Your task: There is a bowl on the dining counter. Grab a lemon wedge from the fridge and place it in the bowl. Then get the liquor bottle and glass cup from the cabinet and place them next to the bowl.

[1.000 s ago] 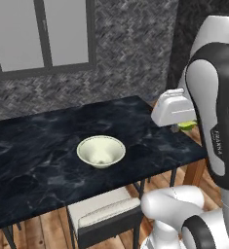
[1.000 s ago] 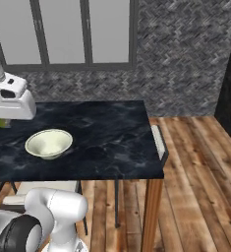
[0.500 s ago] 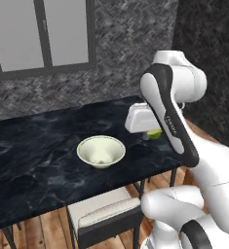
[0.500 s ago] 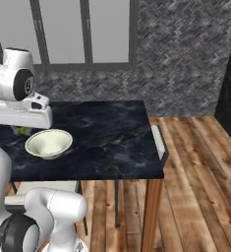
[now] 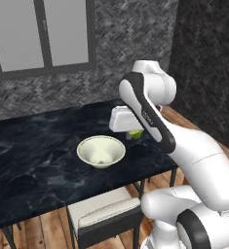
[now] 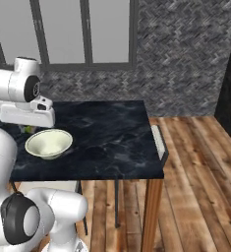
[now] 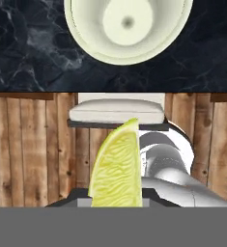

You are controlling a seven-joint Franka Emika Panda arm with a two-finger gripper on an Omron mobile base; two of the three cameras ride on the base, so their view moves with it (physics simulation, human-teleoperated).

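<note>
Left base view: the bowl [image 5: 101, 151] sits upright on the dark marble tabletop [image 5: 33, 160] near its front edge, with a stool [image 5: 105, 215] tucked under that edge. Just right of the bowl the white hand hangs above the tabletop, and a yellow-green lemon [image 5: 136, 133] shows at its underside; the fingers themselves are hidden here by the hand body. Right base view: the bowl [image 6: 48, 143] is at the tabletop's near left, the hand just behind and left of it, and only a speck of lemon [image 6: 27, 130] is visible below the hand. This view alone shows the bare right half of the tabletop and a chair at its right end. Hand view: the lemon [image 7: 118, 166] stands close and large, its base clenched between the fingers [image 7: 117, 201], whose tips it mostly covers; the bowl [image 7: 128, 26] lies beyond, at the top, apart from the lemon.
</note>
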